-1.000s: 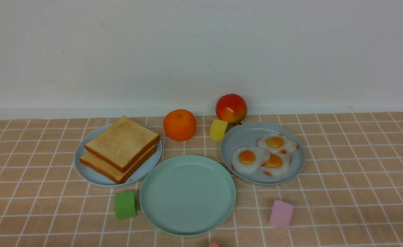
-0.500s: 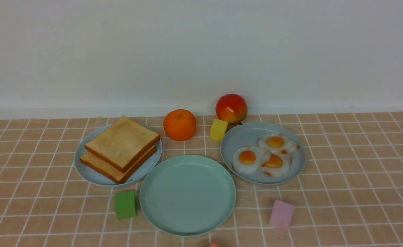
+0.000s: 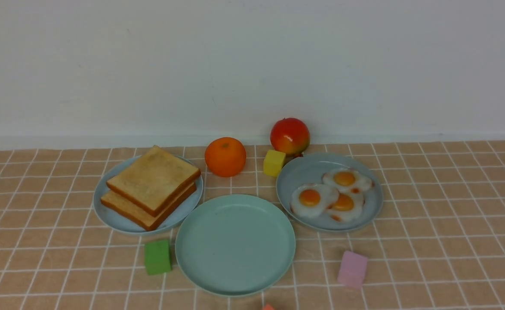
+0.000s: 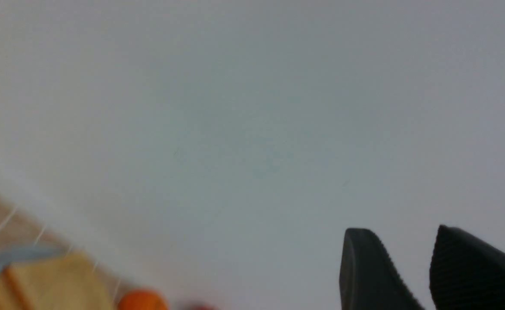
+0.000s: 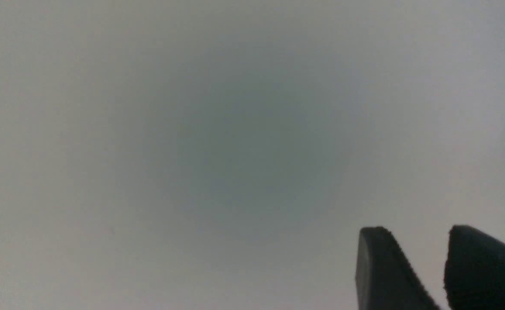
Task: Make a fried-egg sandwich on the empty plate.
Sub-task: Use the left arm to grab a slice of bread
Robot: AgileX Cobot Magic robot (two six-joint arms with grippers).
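Opening step, nothing placed yet: empty plate (image 3: pixel 235 245) sits bare between two stacked bread slices (image 3: pixel 151 185) and three fried eggs (image 3: pixel 330 196), left gripper (image 4: pixel 402 241) and right gripper (image 5: pixel 417 239) aloft, jaws apart and empty, so the next move likely means lowering onto the top slice.

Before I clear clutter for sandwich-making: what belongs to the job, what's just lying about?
Job: two toasted square bread slices, glossy white fried eggs, round mint-green plastic plate.
Idle: orange fruit, red fruit, yellow cube, green cube, pink cube.
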